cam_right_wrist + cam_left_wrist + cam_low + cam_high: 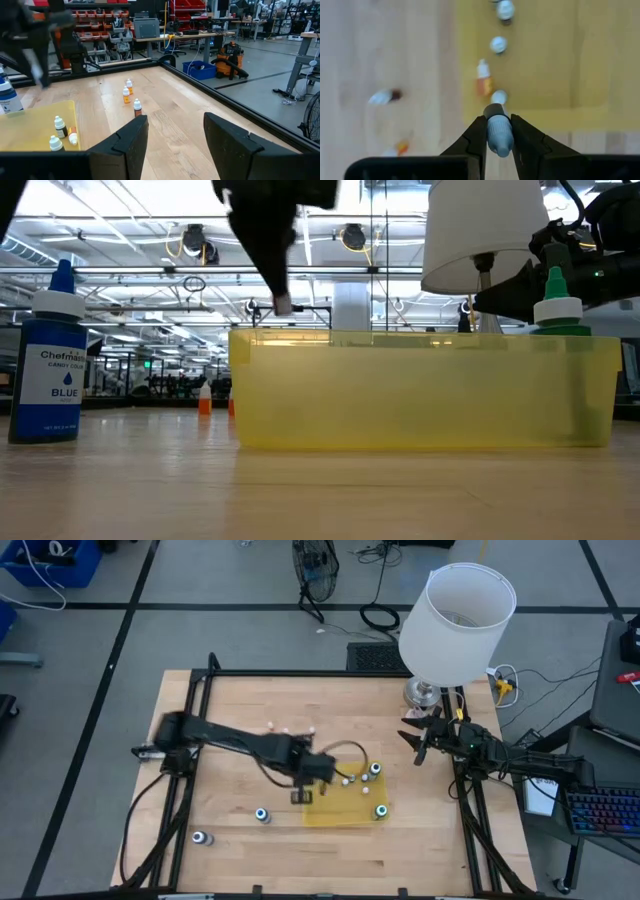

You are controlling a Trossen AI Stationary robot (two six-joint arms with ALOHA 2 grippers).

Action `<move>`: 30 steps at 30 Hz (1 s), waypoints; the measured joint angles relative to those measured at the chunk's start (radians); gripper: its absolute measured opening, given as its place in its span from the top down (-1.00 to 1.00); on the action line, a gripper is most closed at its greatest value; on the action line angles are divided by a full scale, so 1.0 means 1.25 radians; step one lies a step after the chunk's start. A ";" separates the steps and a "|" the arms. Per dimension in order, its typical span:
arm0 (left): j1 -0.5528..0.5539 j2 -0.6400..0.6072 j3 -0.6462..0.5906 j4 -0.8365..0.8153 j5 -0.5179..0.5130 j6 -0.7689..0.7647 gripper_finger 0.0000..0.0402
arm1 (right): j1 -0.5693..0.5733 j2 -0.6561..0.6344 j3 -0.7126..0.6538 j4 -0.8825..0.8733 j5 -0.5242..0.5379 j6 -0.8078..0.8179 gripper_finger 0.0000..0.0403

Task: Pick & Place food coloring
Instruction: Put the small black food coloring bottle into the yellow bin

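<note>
Left gripper (498,135) is clamped on 1 small whitish dropper bottle (499,131), held pinched between the fingers just over the yellow tray's (330,810) edge nearest the left arm; the bottle's long axis runs along the fingers, so release looks to need only a short carry inward over the tray. Tray is flat-bottomed, translucent yellow plastic, already holding several tiny bottles, while others lie loose on the pale wood table (240,710). Right gripper (175,137) waits with fingers spread near the table's right edge by the lamp (455,615).

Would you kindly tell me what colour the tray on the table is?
The tray is translucent yellow, clearest in the low view.
</note>
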 joint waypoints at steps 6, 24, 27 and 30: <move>-0.009 0.178 0.129 -0.028 0.070 0.110 0.68 | 0.000 0.000 0.000 0.000 0.000 0.000 0.10; 0.016 0.295 0.133 0.024 0.114 0.125 0.60 | 0.000 0.000 0.000 0.000 0.000 0.000 0.10; 0.017 0.294 0.131 0.024 0.122 0.117 0.50 | 0.000 0.000 0.000 0.000 0.000 0.000 0.10; 0.017 0.297 0.130 0.022 0.134 0.106 0.41 | 0.000 0.000 0.000 0.000 0.000 0.000 0.10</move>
